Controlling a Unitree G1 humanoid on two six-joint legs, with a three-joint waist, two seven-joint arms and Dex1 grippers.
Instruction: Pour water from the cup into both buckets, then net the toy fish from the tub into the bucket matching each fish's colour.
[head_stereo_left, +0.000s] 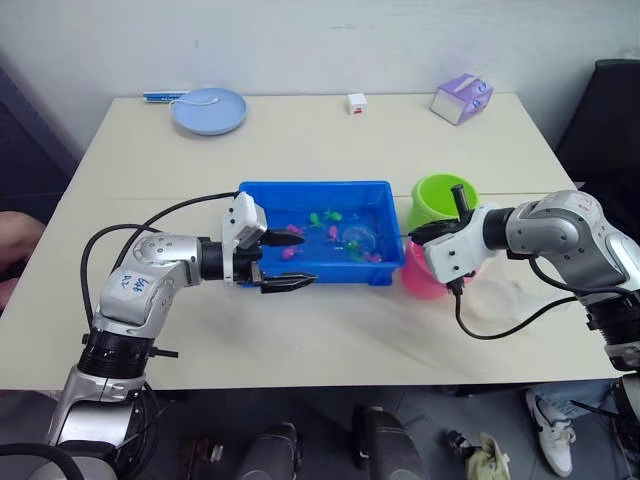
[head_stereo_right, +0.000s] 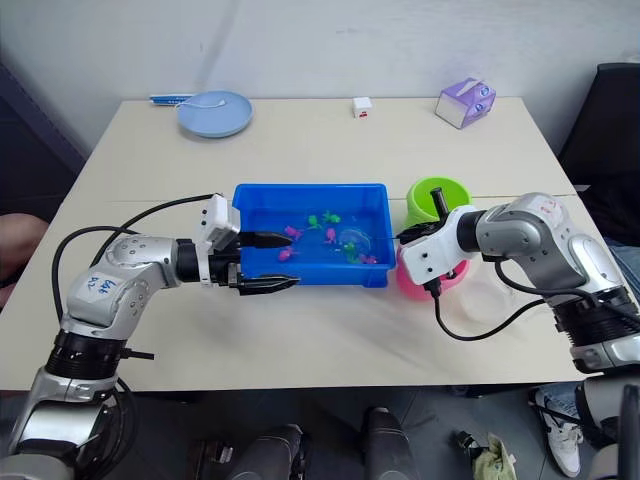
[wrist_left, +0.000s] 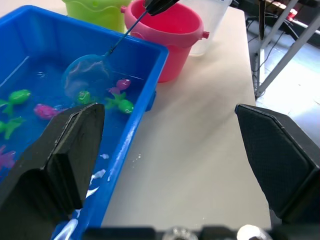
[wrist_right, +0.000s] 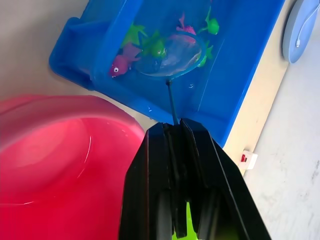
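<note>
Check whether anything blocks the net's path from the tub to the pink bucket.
Nothing visible does. The net, held by the right gripper, has its hoop down in the tub among the toy fish. The pink bucket stands just beyond the tub's right wall, open-topped; only that wall must be cleared.

The net (wrist_left: 86, 75) is dipped among fish (wrist_left: 121, 104) in the tub (wrist_left: 142, 107). The pink bucket (wrist_left: 167, 35) touches its right wall, the green bucket (wrist_left: 97, 11) and cup (wrist_left: 210, 20) close by.
</note>
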